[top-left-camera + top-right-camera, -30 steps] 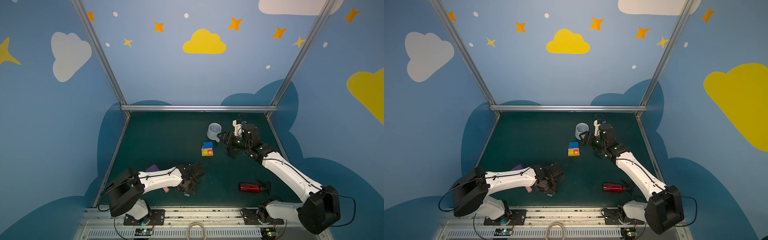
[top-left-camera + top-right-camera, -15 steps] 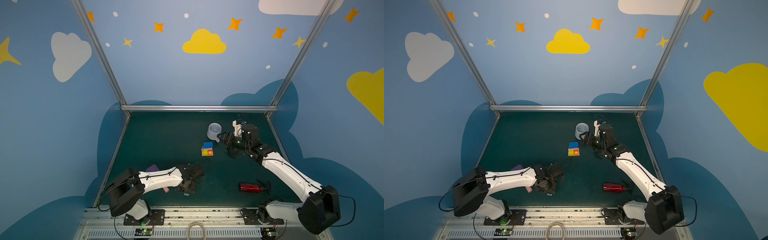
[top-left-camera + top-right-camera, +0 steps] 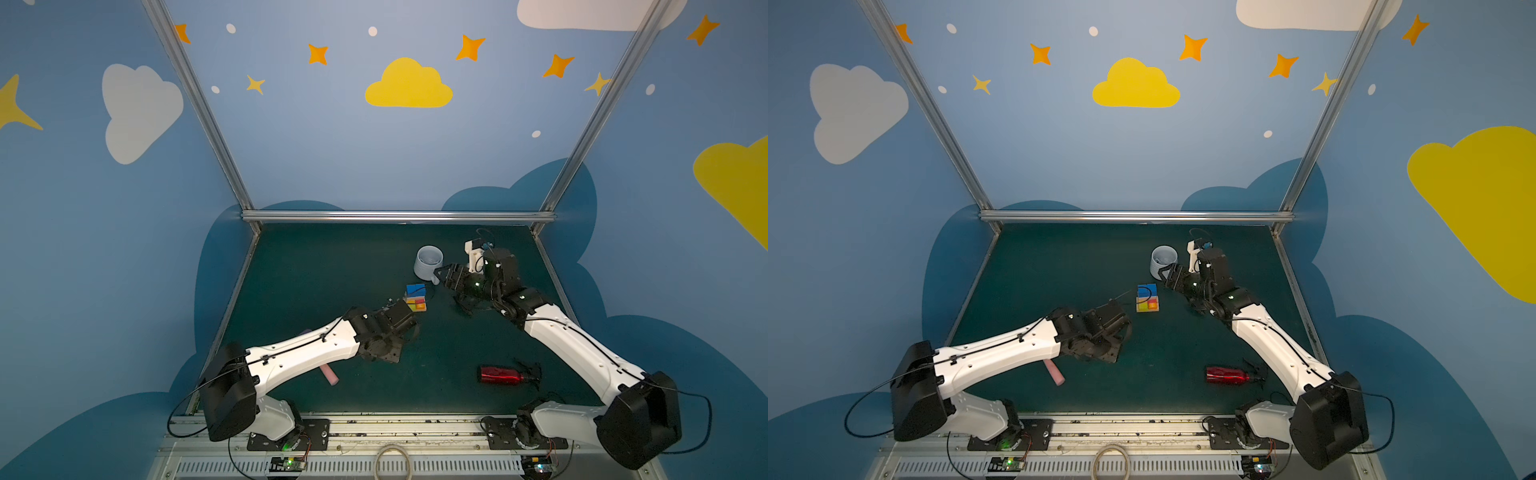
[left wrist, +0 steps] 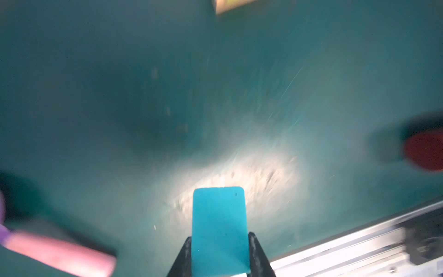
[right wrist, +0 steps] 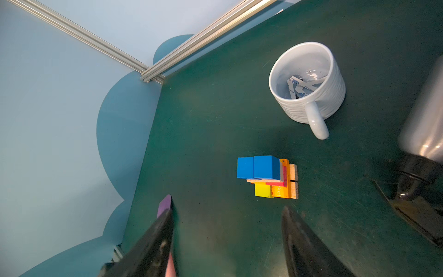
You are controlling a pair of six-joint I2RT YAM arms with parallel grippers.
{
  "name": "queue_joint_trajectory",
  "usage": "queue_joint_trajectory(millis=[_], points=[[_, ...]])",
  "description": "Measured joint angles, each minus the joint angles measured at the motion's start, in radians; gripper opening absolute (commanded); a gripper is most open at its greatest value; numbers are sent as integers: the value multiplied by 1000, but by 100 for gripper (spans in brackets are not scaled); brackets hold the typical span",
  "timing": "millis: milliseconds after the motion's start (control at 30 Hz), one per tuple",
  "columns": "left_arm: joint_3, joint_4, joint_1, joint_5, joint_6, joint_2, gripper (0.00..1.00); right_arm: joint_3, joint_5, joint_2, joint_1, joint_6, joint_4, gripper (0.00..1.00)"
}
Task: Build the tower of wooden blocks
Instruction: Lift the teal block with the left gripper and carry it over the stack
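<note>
The green table (image 3: 332, 266) runs out under both my arms, and my left wrist view of it is smeared throughout. In both top views my left arm (image 3: 307, 353) lies across the near half and hides my own left claw beneath the wrist. Only the wrist view shows my left claw (image 4: 219, 236): its two fingers are clamped on the flat sides of a teal block (image 4: 219, 215). The block's lower end is cut off there, so I cannot tell its full shape.

My right claw (image 5: 226, 211) stands wide with only bare table between its fingers. In a top view it sits just beside the handle of the white mug (image 3: 429, 261), but I cannot tell whether they touch. Printed paper scraps lie in the mug, too small to read.

The red bottle (image 3: 500, 375) lies on its side near the front, well apart from the blocks. The spatula (image 3: 330, 374) shows only its pink handle end from under my left arm, and its purple tip (image 5: 165, 205) peeps from behind my right finger.

The tower (image 3: 415, 297) stands mid-table between my claws. Two blue cubes top it and cover only part of the yellow, orange, pink and tan bars below.
</note>
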Motion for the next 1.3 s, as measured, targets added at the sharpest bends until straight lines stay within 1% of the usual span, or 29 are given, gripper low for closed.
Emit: queue_joint_trajectory(millis=[133, 333, 500, 700, 900, 1033, 1133, 1300], points=[[98, -12, 57, -16, 88, 0, 18, -7, -7, -12, -3, -6, 0, 70], [204, 11, 150, -5, 212, 0, 18, -24, -19, -34, -18, -18, 0, 72], [304, 22, 196, 10, 314, 26, 18, -28, -25, -34, -45, -28, 0, 71], [415, 22, 236, 29, 446, 99, 18, -47, -34, -37, -84, -30, -1, 72], [504, 3, 284, 94, 574, 177, 19, -68, -48, -42, -127, -29, 0, 72], [608, -42, 302, 136, 668, 256, 19, -75, -64, -42, -153, -29, 1, 72], [686, -82, 314, 188, 749, 322, 19, -82, -74, -42, -171, -29, 3, 71], [851, -201, 336, 258, 873, 465, 18, -96, -90, -42, -200, -28, 6, 72]])
